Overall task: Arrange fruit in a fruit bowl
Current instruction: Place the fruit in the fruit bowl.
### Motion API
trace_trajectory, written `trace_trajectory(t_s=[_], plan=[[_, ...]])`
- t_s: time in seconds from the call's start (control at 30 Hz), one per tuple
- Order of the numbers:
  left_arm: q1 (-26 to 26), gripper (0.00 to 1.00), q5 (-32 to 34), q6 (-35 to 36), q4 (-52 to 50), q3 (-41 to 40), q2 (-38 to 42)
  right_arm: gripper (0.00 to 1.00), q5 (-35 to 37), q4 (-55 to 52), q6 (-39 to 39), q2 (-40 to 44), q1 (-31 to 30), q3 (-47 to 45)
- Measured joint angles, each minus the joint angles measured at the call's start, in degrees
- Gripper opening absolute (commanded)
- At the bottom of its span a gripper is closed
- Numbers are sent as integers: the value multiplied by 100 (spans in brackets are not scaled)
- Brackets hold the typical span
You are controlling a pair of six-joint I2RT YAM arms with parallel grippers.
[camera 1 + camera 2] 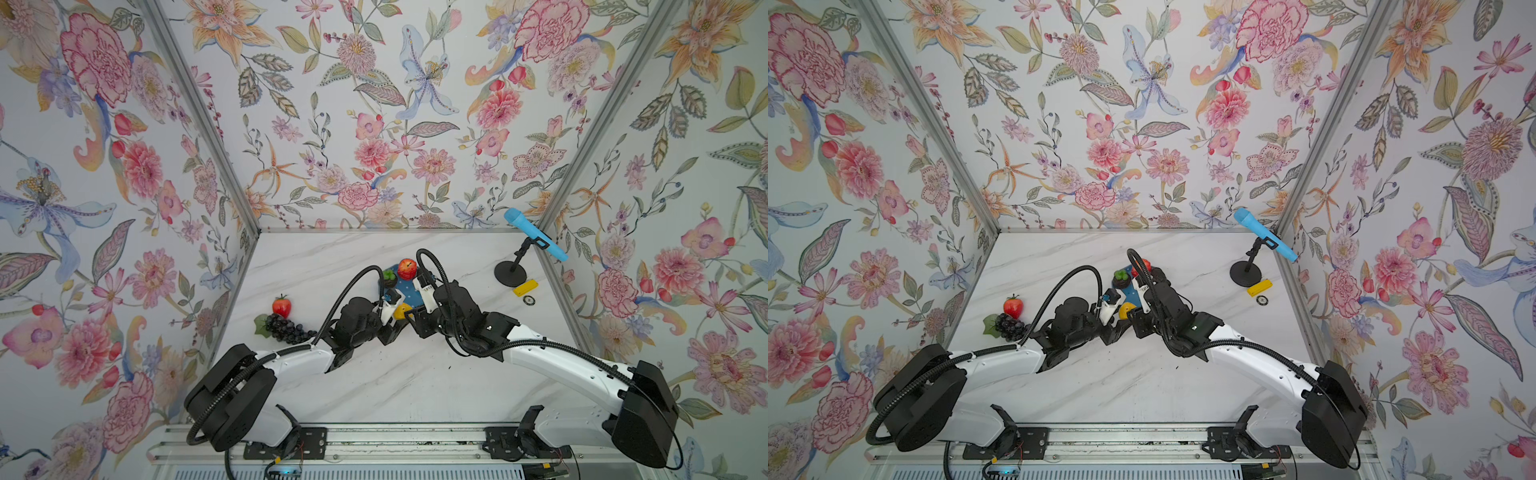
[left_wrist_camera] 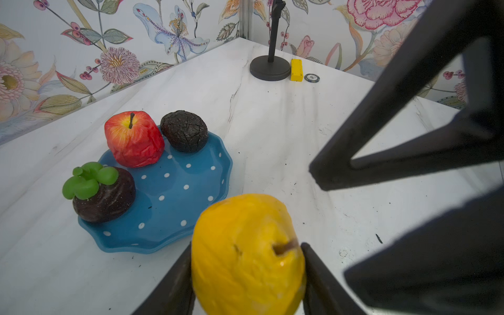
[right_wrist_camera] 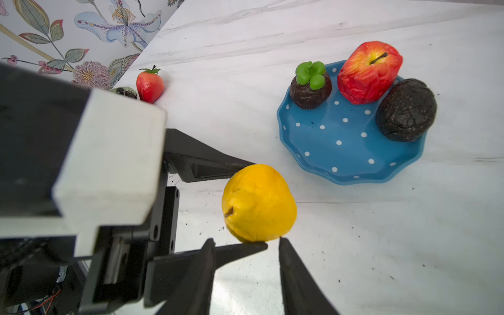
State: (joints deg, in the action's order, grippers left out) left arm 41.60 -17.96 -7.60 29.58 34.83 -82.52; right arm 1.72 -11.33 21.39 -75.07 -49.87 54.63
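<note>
The yellow toy lemon (image 2: 246,253), clamped in the left gripper (image 3: 259,204), hangs just short of the bare near side of the shallow blue polka-dot fruit bowl (image 2: 174,191), whose far side holds a red apple (image 2: 133,139), dark brown avocado (image 2: 184,131) and green-topped fruit (image 2: 103,193); the right gripper (image 3: 245,240) beside it is part-open and empty.

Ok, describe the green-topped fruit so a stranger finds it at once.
Find the blue polka-dot dish on the marble table. Of three fruits in it, the green-topped fruit sits beside the red apple. It alone has green leaves on its dark body; the avocado is bare.
</note>
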Motion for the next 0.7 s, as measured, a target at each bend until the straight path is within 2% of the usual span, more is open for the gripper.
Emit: trace_trajectory(t_s=[0.13,0.47,0.7], plan=[[4,58,-57,37,-20,28,-15,27,2,4,-15,-15,0,22],[11,59,-157,79,-216,223,-160,22,0,7,-15,-39,0,98],[52,59,-247,81,-264,247,-195,16,22,7,-15,-109,0,120]])
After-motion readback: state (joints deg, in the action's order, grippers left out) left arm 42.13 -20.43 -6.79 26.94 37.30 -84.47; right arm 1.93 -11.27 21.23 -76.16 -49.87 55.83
